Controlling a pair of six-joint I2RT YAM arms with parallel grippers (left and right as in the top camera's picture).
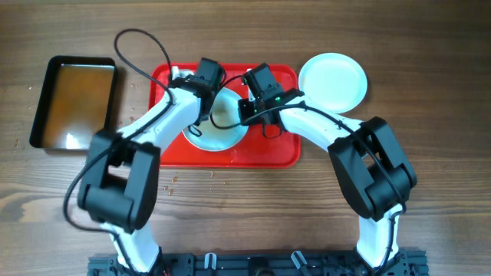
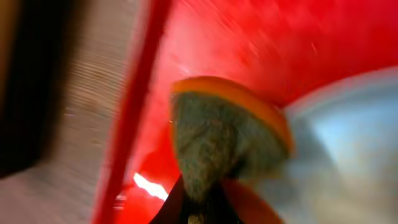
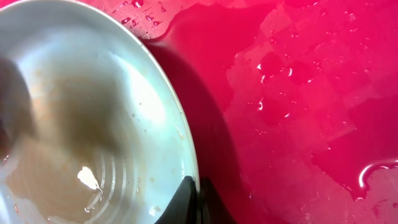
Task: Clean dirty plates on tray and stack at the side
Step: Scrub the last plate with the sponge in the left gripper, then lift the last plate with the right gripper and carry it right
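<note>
A white plate point(image 1: 222, 126) lies on the red tray point(image 1: 265, 149), wet and brownish inside. My right gripper point(image 3: 194, 202) is shut on that plate's rim point(image 3: 177, 124), one finger inside and one outside. My left gripper point(image 2: 198, 208) is shut on an orange sponge with a green scouring face point(image 2: 214, 134), held at the plate's edge point(image 2: 348, 137) over the tray point(image 2: 205, 43). In the overhead view both grippers meet over the plate, the left point(image 1: 205, 80) and the right point(image 1: 257, 92). Another white plate point(image 1: 332, 80) sits on the table right of the tray.
A black pan of brownish water point(image 1: 75, 101) stands left of the tray. Water pools on the tray floor point(image 3: 292, 93). Crumbs lie on the wooden table point(image 1: 176, 180) in front of the tray. A black cable point(image 1: 142, 46) loops over the tray's left end.
</note>
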